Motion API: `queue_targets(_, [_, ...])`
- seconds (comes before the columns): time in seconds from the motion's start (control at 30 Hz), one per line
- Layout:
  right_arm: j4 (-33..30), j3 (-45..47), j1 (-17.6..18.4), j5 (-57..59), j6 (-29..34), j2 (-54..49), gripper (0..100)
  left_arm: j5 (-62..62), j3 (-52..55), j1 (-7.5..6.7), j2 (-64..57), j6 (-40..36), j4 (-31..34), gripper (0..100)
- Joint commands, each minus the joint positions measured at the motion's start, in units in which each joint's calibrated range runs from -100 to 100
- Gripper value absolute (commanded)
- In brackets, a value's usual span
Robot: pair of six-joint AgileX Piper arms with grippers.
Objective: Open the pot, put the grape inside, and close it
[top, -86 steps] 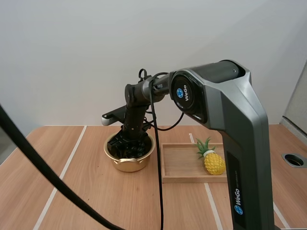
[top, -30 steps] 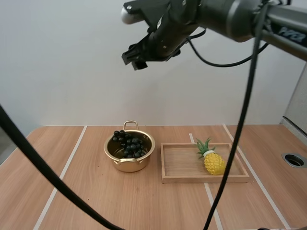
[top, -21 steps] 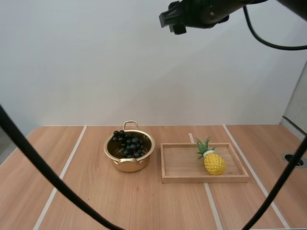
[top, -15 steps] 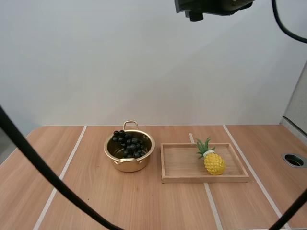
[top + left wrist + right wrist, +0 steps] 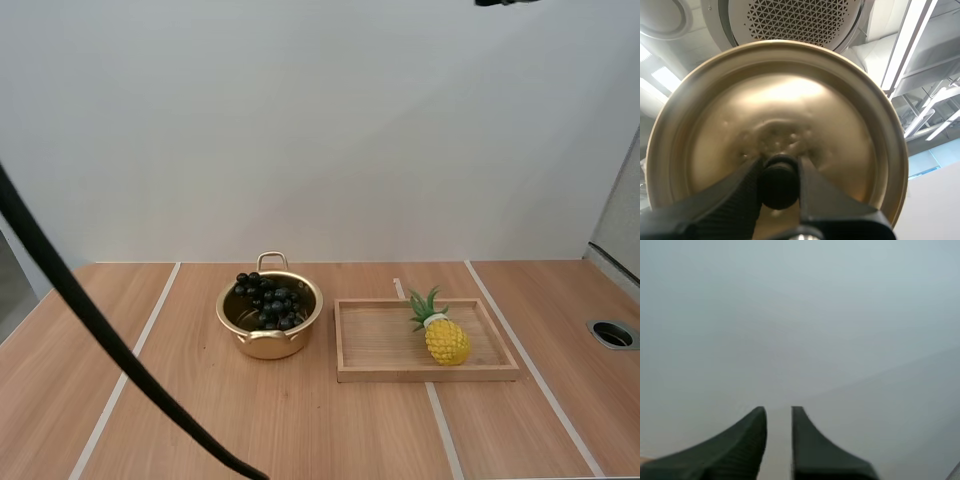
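Observation:
The gold pot (image 5: 270,342) stands uncovered on the table, left of centre, and the dark bunch of grapes (image 5: 268,300) lies inside it. My left gripper (image 5: 779,162) is shut on the black knob (image 5: 778,186) of the gold lid (image 5: 780,110), holding the lid up in front of its camera. My right gripper (image 5: 778,411) points at a blank pale wall. Its fingers stand a narrow gap apart with nothing between them. A dark bit of my right arm (image 5: 505,2) touches the high view's top edge.
A wooden tray (image 5: 380,345) lies just right of the pot, with a yellow toy pineapple (image 5: 445,340) on its right half. A round hole (image 5: 612,333) sits in the table near the right edge. Bare wood lies in front of the pot and tray.
My right arm has lifted out of the pot, leaving the grapes in it. It has swung up and to the right, almost leaving the high view.

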Motion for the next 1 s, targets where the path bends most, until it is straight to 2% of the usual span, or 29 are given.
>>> queue_targets(0.0, [-0.6, -0.6, -0.2, -0.5, 0.3, -1.3, 0, 4.2, 0.0, -0.12, 1.0, -0.6, 0.0, 0])
queue_targets(0.23, [-0.6, -0.6, -0.2, -0.5, 0.3, -2.3, 0, 27.0, 0.4, -0.12, 6.0, -0.6, 0.0, 0])
queue_targets(0.53, [-0.6, -0.6, -0.2, -0.5, 0.3, -3.6, 0, 44.9, 0.4, -0.12, 11.5, -0.6, -0.6, 0])
queue_targets(0.73, [-0.6, -1.1, -0.2, -1.1, 0.3, -4.4, 0, 46.5, 5.4, -0.12, 12.1, -0.5, -0.8, 0])
queue_targets(0.97, [-0.6, -5.4, -0.2, -0.7, 0.3, -4.4, 0, 46.5, 20.4, -0.12, 9.9, 1.0, -2.4, 0])
